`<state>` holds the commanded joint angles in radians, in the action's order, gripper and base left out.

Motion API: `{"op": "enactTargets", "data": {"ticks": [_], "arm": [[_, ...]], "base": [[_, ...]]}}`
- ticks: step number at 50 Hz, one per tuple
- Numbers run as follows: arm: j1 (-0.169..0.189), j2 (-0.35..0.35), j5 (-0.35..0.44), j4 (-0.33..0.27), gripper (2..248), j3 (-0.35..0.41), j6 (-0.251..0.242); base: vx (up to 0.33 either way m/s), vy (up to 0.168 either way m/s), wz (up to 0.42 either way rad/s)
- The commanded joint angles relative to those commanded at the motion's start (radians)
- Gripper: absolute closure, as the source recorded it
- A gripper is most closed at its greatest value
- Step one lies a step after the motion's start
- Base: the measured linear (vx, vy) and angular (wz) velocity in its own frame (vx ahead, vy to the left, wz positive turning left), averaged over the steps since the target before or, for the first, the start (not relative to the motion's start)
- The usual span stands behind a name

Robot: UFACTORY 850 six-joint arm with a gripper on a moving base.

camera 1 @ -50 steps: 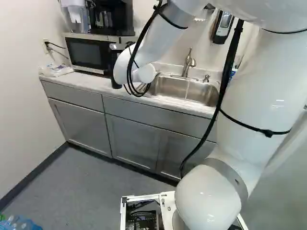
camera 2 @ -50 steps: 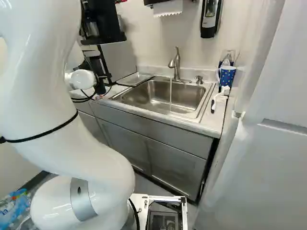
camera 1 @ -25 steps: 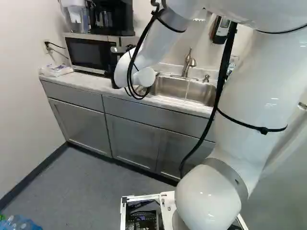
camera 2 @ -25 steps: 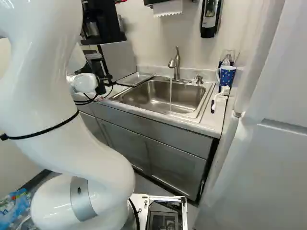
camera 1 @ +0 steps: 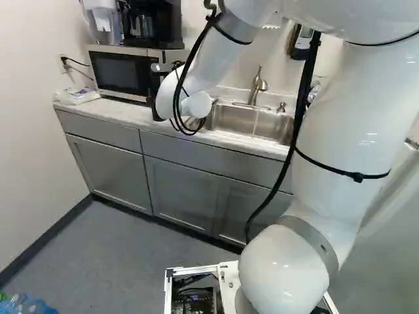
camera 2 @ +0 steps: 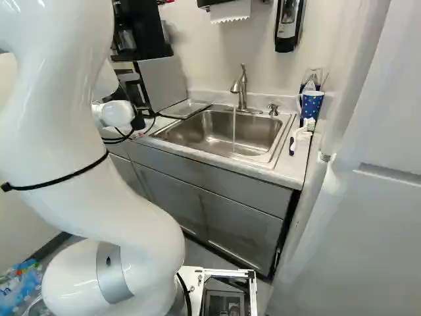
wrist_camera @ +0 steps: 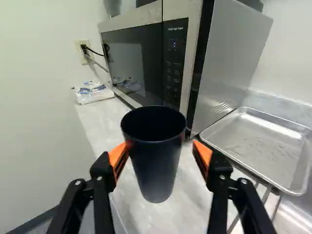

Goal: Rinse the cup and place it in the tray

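Observation:
Beside the microwave in the left base view, my gripper (camera 1: pixel 158 85) shows as a dark shape, largely hidden by the white wrist. In the wrist view the gripper (wrist_camera: pixel 161 152) stands open around a dark cup (wrist_camera: pixel 157 170). The cup is upright over the counter, mouth up. One orange pad (wrist_camera: pixel 118 158) is at or very near its side; a narrow gap separates the other pad from it. A shallow metal tray (wrist_camera: pixel 258 141) lies beyond the gripper, beside the microwave. Water (camera 2: pixel 234 131) runs from the faucet (camera 2: pixel 242 89) into the sink (camera 2: pixel 214 138).
The microwave (wrist_camera: pixel 141 63) stands close behind the cup. A plastic-wrapped packet (wrist_camera: pixel 92 92) lies farther along the counter (wrist_camera: pixel 97 117), by the wall. At the sink's far side are a blue patterned mug (camera 2: pixel 311 105) and a white brush (camera 2: pixel 302 133). A white door or panel (camera 2: pixel 368 197) rises beside the counter.
In the left base view the upper arm has shifted a little to the left, and the wrist has moved slightly. The base has stayed where it was.

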<state>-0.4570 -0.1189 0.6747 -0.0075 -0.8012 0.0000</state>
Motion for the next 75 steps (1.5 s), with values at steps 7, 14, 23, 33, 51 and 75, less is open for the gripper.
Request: {"op": "enactTargets", "data": {"ticks": [7, 14, 23, 33, 51, 75], "arm": [[0.0, 0.0, 0.0, 0.0, 122, 0.0, 0.0], [0.0, 0.0, 0.0, 0.0, 135, 0.0, 0.0], [0.0, 0.006, 0.0, 0.0, 139, -0.002, 0.0], [0.001, 0.022, 0.0, 0.0, 139, -0.006, 0.0], [0.035, 0.086, -0.044, 0.0, 139, 0.021, 0.0], [0.102, 0.169, -0.049, 0.0, 139, 0.051, 0.0]], "base": [[0.0, 0.0, 0.0], [0.0, 0.0, 0.0], [0.0, 0.0, 0.0], [0.0, 0.0, 0.0], [0.0, 0.0, 0.0], [0.0, 0.0, 0.0]]}}
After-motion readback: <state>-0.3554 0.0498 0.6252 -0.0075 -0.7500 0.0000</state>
